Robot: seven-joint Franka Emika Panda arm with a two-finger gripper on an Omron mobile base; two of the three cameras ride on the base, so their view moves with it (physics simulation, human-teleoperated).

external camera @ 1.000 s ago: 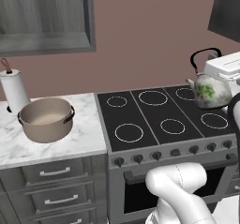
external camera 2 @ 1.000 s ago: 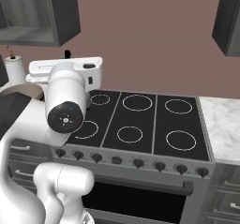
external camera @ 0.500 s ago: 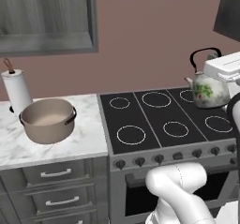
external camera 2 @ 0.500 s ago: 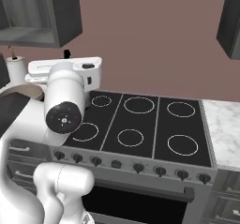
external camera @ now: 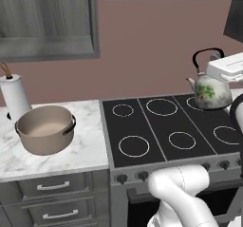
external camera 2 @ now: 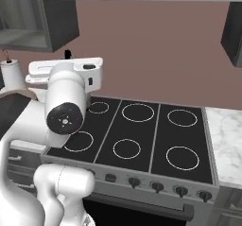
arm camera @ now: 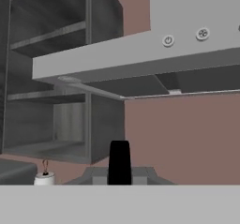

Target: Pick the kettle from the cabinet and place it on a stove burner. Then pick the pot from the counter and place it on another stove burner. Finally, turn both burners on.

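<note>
At the left edge of the counter a paper-towel roll stands against the wall, and just in front of it sits the pot, near the counter's front edge, upright, empty, untouched. Above, the cabinet hangs open, its shelves bare in the hand view. To the right lies the cooktop, six rings, all free of cookware. Toward its front left the kettle hangs in the air, carried by the gripper, whose jaws are clamped together on the thin arched handle at its top; the body dangles below, upright, spout toward the left. It is not yet set down; by my judgement it is well away from the back right burner. The kettle looks small and light, a stiff shell, but a handle that thin lets the body swing, so lowering should go slowly until the base sits flat inside a ring. The pot will likely be heavier and too wide to span; its rim, or one of the dark side handles, seems the sensible hold, and a rim grip will tilt it unless lifted gently.
</note>
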